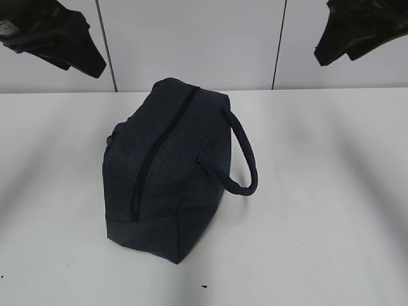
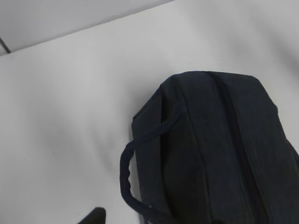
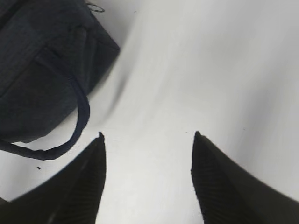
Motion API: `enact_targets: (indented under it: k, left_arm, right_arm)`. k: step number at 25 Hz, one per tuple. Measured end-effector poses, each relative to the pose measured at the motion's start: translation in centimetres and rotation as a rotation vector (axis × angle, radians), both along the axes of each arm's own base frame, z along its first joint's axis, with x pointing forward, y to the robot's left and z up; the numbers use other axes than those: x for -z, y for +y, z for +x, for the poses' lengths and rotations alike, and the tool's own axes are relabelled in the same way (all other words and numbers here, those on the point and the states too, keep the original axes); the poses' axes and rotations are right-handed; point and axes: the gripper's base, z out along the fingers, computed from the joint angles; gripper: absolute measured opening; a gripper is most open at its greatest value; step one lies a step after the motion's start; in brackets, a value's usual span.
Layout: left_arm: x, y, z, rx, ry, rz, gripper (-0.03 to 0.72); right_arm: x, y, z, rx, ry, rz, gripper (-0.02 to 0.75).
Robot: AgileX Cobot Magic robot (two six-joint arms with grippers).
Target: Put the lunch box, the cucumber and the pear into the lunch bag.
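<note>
The dark navy lunch bag (image 1: 167, 172) lies on the white table (image 1: 319, 191), its zipper (image 1: 159, 150) running along the top and closed. One loop handle (image 1: 246, 159) sticks out to the right. The bag also shows in the left wrist view (image 2: 219, 154) and the right wrist view (image 3: 37, 70), where the silver ring pull (image 3: 96, 7) shows at the top. The lunch box, cucumber and pear are out of view. My left gripper (image 1: 86, 60) hangs high at back left; one fingertip (image 2: 96, 215) shows. My right gripper (image 3: 148, 136) is open and empty, high at back right (image 1: 325, 54).
A white panelled wall (image 1: 191, 38) stands behind the table. Bare white tabletop lies to the right of the bag (image 3: 210, 70) and to its left (image 2: 60, 116). A few small dark specks (image 1: 203, 287) mark the front edge.
</note>
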Motion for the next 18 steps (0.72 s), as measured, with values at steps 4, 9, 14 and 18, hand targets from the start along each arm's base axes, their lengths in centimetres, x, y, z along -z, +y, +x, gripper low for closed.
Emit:
enact_targets:
  k: [4,9,14,18]
  left_arm:
    - [-1.3,0.6,-1.5,-0.047,0.016,-0.011,0.407]
    - [-3.3,2.2,-4.1,-0.088,-0.003,0.058,0.407]
    - [-5.6,4.2,-6.9,-0.169,-0.066,0.129,0.407]
    - [-7.8,5.2,-9.8,-0.211,-0.145,0.083,0.407]
  right_arm:
    - [-0.7,-0.8,-0.6,0.084,-0.008,-0.047,0.454]
    - [-2.0,-1.1,-1.9,0.106,-0.042,-0.047,0.455]
    - [-3.8,-1.5,-5.2,0.11,-0.099,-0.037,0.456]
    - [-5.6,-1.9,-9.3,0.123,-0.166,-0.016,0.456]
